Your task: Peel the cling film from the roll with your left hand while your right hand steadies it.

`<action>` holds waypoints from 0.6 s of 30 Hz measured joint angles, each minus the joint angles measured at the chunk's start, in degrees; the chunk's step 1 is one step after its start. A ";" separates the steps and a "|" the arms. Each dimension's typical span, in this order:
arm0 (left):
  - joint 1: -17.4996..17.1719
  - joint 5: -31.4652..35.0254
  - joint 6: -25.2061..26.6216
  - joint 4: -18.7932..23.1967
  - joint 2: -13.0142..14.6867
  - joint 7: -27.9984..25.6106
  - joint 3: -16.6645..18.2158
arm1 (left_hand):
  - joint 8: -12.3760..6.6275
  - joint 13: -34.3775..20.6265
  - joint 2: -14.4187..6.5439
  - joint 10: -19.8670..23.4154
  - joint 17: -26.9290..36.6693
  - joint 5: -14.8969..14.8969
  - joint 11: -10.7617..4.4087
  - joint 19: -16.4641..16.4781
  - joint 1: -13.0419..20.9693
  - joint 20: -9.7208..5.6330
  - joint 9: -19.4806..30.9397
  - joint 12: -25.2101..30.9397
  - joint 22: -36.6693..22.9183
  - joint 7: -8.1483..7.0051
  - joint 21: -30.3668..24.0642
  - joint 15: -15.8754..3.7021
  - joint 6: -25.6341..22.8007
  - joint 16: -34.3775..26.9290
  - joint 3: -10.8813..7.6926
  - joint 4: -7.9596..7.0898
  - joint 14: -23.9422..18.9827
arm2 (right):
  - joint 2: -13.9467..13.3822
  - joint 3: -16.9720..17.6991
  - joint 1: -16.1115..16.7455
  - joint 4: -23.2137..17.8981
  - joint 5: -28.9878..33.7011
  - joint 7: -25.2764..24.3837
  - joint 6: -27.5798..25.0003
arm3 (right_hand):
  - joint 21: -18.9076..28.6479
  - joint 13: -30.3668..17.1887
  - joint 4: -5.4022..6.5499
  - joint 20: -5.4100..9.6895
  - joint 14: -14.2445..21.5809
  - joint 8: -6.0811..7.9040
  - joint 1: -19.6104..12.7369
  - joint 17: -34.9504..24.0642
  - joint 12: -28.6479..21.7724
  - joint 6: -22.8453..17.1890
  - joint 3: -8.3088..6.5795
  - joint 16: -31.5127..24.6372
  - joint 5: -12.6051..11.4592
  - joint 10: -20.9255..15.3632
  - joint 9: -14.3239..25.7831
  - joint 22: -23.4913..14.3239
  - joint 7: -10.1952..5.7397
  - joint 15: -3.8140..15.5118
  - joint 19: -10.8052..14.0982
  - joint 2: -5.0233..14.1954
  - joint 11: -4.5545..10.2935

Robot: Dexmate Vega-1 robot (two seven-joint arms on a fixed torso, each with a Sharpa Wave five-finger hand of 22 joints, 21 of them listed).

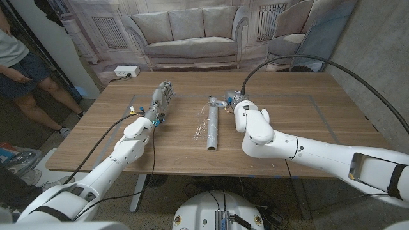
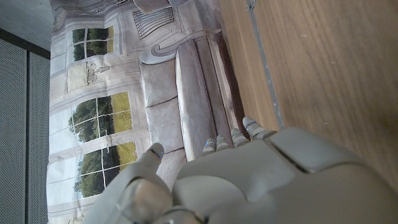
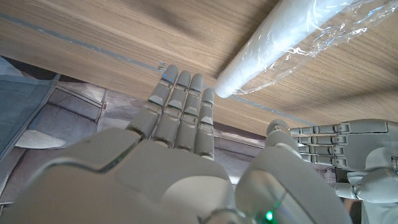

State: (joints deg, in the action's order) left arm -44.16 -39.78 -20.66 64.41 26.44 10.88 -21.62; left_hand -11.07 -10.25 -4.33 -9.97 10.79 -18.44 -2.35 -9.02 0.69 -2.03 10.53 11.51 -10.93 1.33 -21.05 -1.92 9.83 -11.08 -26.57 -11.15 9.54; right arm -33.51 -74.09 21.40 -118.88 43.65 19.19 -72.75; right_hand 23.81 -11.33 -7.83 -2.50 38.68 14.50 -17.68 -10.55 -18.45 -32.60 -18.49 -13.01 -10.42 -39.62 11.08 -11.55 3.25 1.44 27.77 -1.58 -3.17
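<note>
Mid-table, between both arms, lies the white cylindrical cling film roll [image 1: 212, 123], long axis running from the near table edge toward the far side, with a loose crinkled flap of clear film [image 1: 200, 131] spilling off the side that faces the robot's left arm. Right hand [image 1: 231, 101] is nearer: it sits just beside the roll's far end, and the right wrist view shows its fingers [image 3: 179, 106] straight and pressed side by side, holding nothing, with the roll's end [image 3: 236, 84] just past the fingertips; contact can't be confirmed. Left hand [image 1: 165, 96] stands well apart from the roll, out toward the left side of the wooden table [image 1: 307, 121], fingers extended and close together, empty; the left wrist view shows its fingertips [image 2: 249, 123] pointing along the table toward the sofa-print backdrop [image 1: 192, 29]. My read: neither steadying nor peeling has started. Right hand needs to close over the far end first; left hand then has to cross sideways to reach the flap, which conveniently faces it. A person's legs [image 1: 32, 80] are at the far left edge, off the table.
</note>
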 measured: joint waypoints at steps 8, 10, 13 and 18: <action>0.30 -0.12 -0.43 -0.79 -0.39 0.56 0.00 | 0.00 0.00 0.00 0.00 0.00 0.00 0.00 0.00 0.00 0.00 0.00 0.00 0.00 0.00 0.00 0.00 0.00 0.00 0.00 0.00 0.00 | 3.89 -4.32 -1.55 3.58 6.48 3.40 -4.63 | 1.20 -0.57 0.16 0.27 3.72 0.49 0.06 -0.53 -1.27 -2.22 0.16 -1.34 -0.44 -3.00 0.27 -0.33 -0.80 1.08 1.90 -0.06 0.41; 0.37 -0.12 -0.44 -0.91 -0.47 0.59 0.00 | 0.00 0.00 0.00 0.00 0.00 0.00 0.00 0.00 0.00 0.00 0.00 0.00 0.00 0.00 0.00 0.00 0.00 0.00 0.00 0.00 0.00 | 3.93 -4.35 -1.55 3.89 8.77 4.97 -5.08 | 1.27 -0.81 0.16 0.26 4.58 0.55 0.06 -0.77 -1.27 -2.74 0.16 -1.62 -0.44 -3.51 0.26 -0.39 -0.89 1.36 2.32 -0.06 0.76; 0.39 -0.19 -0.72 -1.13 -0.54 0.85 0.01 | 0.00 0.00 0.00 0.00 0.00 0.00 0.00 0.00 0.00 0.00 0.00 0.00 0.00 0.00 0.00 0.00 0.00 0.00 0.00 0.00 0.00 | 6.75 -6.06 -1.56 7.48 13.85 9.01 -5.77 | 1.63 -0.97 0.16 0.45 4.75 0.55 0.06 -0.86 -1.27 -2.83 0.16 -1.62 -0.44 -3.55 0.26 -0.59 -0.80 1.53 2.50 -0.06 0.88; 0.45 -0.30 -0.98 -1.40 -0.66 1.18 0.06 | 0.00 0.00 0.00 0.00 0.00 0.00 0.00 0.00 0.00 0.00 0.00 0.00 0.00 0.00 0.00 0.00 0.00 0.00 0.00 0.00 0.00 | 10.06 -7.65 -1.89 12.26 22.94 17.13 -5.93 | 1.62 -1.14 0.16 0.45 4.20 0.09 -0.16 -1.08 -0.99 -1.86 0.16 -1.61 -0.44 -2.65 0.26 -0.85 -0.91 1.63 2.50 -0.28 0.94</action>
State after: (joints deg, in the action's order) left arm -43.71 -40.07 -21.63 63.01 25.77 12.05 -21.56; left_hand -11.07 -10.25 -4.33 -9.97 10.79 -18.44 -2.35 -9.03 0.69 -2.03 10.53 11.51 -10.93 1.33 -21.05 -1.92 9.83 -11.08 -26.57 -11.15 9.54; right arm -23.46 -81.74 19.51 -106.62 66.60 36.33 -78.68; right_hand 25.43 -12.47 -7.66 -2.05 42.88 14.60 -17.84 -11.63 -19.44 -34.46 -18.33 -14.62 -10.86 -42.27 11.34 -12.40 2.34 3.08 30.27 -1.86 -2.23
